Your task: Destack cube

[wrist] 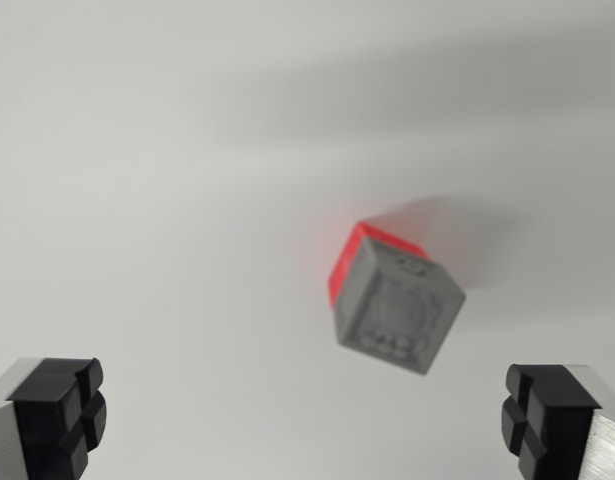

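Stack intact: grey cube [399, 308] sits on top of red cube [345, 264], of which only a strip shows along the grey cube's upper-left edges. Both rest on the pale worktop [147, 180]. Destacking not yet begun, as judged from this view.

Pincer [302, 420] spread wide, holding nothing; its 2 black pads [59, 415] flank the view's lower corners, below the grey cube. Picture is blurred.

Left: close in, grip the grey cube, lift it off, set it down.

Nothing else near the grey cube; no obstruction visible.
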Robot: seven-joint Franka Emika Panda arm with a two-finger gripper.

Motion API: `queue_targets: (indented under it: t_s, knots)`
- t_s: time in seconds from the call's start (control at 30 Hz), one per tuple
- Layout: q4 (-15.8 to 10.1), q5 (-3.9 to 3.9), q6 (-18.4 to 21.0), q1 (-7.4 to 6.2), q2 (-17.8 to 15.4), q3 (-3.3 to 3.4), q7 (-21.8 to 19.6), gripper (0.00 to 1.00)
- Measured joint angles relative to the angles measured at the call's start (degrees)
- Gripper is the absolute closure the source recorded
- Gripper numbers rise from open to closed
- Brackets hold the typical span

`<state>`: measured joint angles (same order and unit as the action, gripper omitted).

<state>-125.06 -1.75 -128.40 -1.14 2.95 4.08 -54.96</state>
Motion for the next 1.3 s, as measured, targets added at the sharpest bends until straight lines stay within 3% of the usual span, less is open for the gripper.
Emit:
queue_targets:
  t_s: [0.67, 1.13, 1.3]
  knots:
    - [-9.1, 0.87, -8.0, 0.78, -0.6, 2.21, -5.7, 0.0]
    - [-15.5, 2.25, -15.1, 1.73, 0.2, 3.95, -9.6, 0.0]
    - [-16.0, 2.89, -17.9, 1.83, 2.4, 4.02, -9.6, 0.0]
